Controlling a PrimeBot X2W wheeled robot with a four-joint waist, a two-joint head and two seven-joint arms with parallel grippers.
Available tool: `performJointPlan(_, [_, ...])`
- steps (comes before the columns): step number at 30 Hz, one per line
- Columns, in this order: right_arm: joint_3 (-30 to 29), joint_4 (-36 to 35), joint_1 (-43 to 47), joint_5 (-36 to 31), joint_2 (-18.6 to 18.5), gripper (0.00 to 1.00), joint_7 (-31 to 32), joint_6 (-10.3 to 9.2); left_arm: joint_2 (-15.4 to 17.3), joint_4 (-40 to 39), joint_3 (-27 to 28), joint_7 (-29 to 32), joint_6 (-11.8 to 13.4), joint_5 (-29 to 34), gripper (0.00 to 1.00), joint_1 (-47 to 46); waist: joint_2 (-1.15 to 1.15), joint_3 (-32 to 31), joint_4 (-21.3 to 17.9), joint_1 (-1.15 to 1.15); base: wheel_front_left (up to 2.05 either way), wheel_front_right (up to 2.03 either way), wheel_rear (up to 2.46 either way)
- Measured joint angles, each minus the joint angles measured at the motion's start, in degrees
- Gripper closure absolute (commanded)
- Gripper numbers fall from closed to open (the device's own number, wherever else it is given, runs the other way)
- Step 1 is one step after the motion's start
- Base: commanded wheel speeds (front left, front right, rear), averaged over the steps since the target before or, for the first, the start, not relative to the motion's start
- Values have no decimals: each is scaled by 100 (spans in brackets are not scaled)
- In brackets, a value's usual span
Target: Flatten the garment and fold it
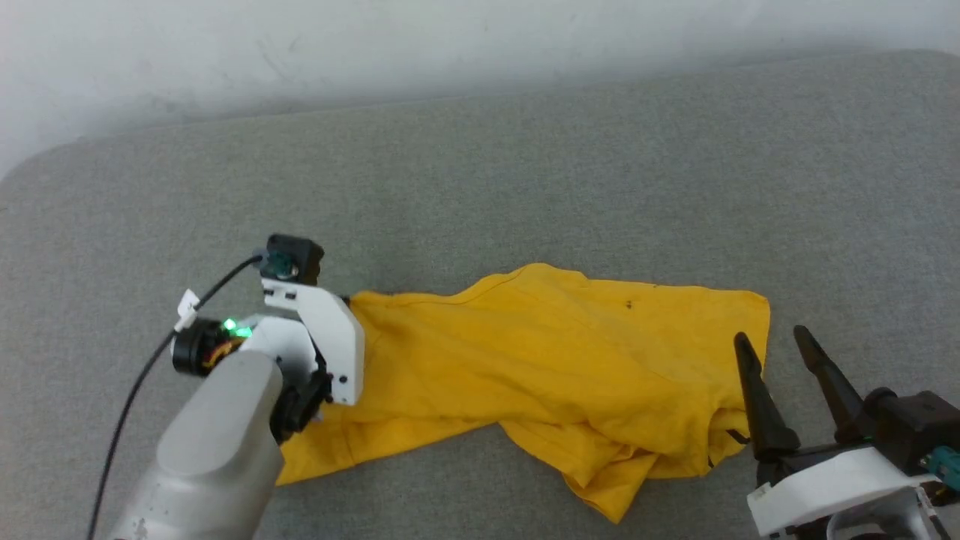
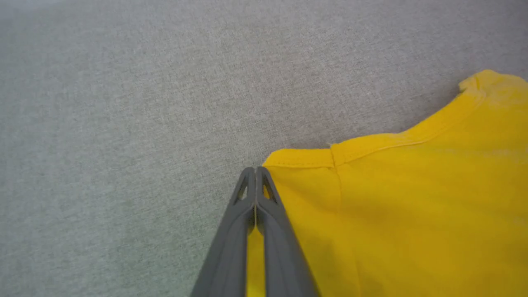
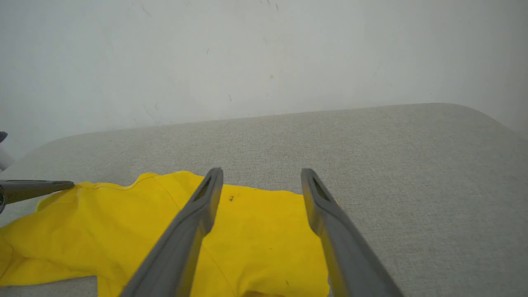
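A: Where's the garment (image 1: 540, 360) lying?

B: Across the near middle of the grey cushion (image 1: 525, 150); a long yellow heap running left to right, bunched and doubled over at its near right end; not flat, no fold begun; I'd put the task at its very start.

A: And the grippers?

B: The left gripper (image 2: 255, 171) is at the heap's left end; its fingers are pressed together right at a hemmed corner, and yellow shows in the slit between them, so I judge a thin bit of cloth is pinched there. The right gripper (image 1: 772, 335) hovers at the right end, fingers wide apart above the cloth's edge; it holds nothing.

A: What could go wrong from here?

B: The pinch sits at the very edge of that corner; a firm pull could slip the thin cloth out; lifting from one end alone would likely drag the bunched right end rather than spread it. If the right gripper closes on the doubled part it may take several layers at once, and the crease would be trapped; the cushion's weave looks grippy too, so sliding may rumple things further.

A: Any writing or labels?

B: None I can read; the side facing up is plain yellow with a small dark speck (image 1: 628, 304); the white tag (image 1: 187, 306) on the black cable (image 1: 135, 390) by the left wrist is too small to tell; a green light (image 1: 234, 327) glows there; behind the cushion, a pale scuffed wall (image 1: 300, 45).
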Motion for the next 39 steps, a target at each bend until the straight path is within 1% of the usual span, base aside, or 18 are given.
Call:
performJointPlan(1, [10, 10, -19, 0, 3, 0, -2, 0, -58, 148, 1, -4, -24, -58, 100, 16, 0, -3, -16, 0, 0, 0, 0])
performJointPlan(2, [5, 15, -30, 1, 3, 0, -31, 0, -112, 271, 10, -47, -47, -116, 76, 34, 0, -10, -29, 0, 0, 0, 0])
performJointPlan(3, [-8, 21, -33, 4, 1, 0, -43, 0, -165, 355, 29, -127, -53, -163, 0, 51, 0, -20, -35, 0, 0, 0, 0])
performJointPlan(6, [-43, 45, -30, 27, 1, 0, -51, 0, -245, 392, 186, -526, -51, -296, 0, 125, 0, -56, -27, 0, 0, 0, 0])
performJointPlan(9, [-103, 60, -4, 42, 1, 0, -85, 0, -200, 220, 411, -964, 60, -374, 0, 327, 0, -127, 7, -1, 0, 0, 0])
performJointPlan(12, [-134, 63, 63, 42, 0, 0, -93, 0, -23, -129, 644, -1157, 197, -510, 0, 653, 0, -219, 72, -1, 0, 0, 0])
performJointPlan(14, [-145, 55, 109, 40, -1, 0, -92, 0, 172, -436, 789, -1148, 310, -603, 0, 931, 0, -293, 127, -1, 0, 0, 0])
performJointPlan(17, [-127, 13, 191, 21, 1, 0, -90, 0, 537, -907, 944, -837, 460, -730, 0, 1412, 0, -408, 217, -1, 0, 0, 0])
performJointPlan(20, [-111, -77, 205, -74, 0, 0, -64, 0, 877, -1359, 1054, -376, 602, -906, 0, 1949, 0, -527, 300, -2, 0, 0, 0])
performJointPlan(22, [-88, -165, 225, -122, 0, 0, -13, 0, 1072, -1596, 1079, -82, 661, -994, 0, 2270, 0, -592, 354, -2, 0, 0, 0])
performJointPlan(24, [-68, -233, 245, -124, 1, 0, 36, 0, 1191, -1773, 1078, 197, 697, -1088, 0, 2514, 0, -649, 399, -2, 0, 0, 0])
performJointPlan(26, [-47, -303, 272, -130, -1, 0, 86, 0, 1238, -1918, 1058, 414, 705, -1145, 0, 2640, 0, -687, 448, -2, 0, 0, 0])
performJointPlan(30, [40, -350, 289, -130, 1, 0, 178, 0, 1259, -1965, 938, 834, 700, -1263, 0, 2629, 0, -705, 484, -2, 0, 0, 0])
performJointPlan(33, [97, -371, 288, -130, 0, 0, 223, 0, 1256, -1777, 789, 1143, 634, -1288, 0, 2518, 0, -652, 451, -2, 0, 0, 0])
performJointPlan(39, [101, -359, 280, -135, 0, 0, 237, 0, 1211, -1280, 471, 1706, 455, -1276, 0, 1987, 0, -481, 316, -2, 0, 0, 0])
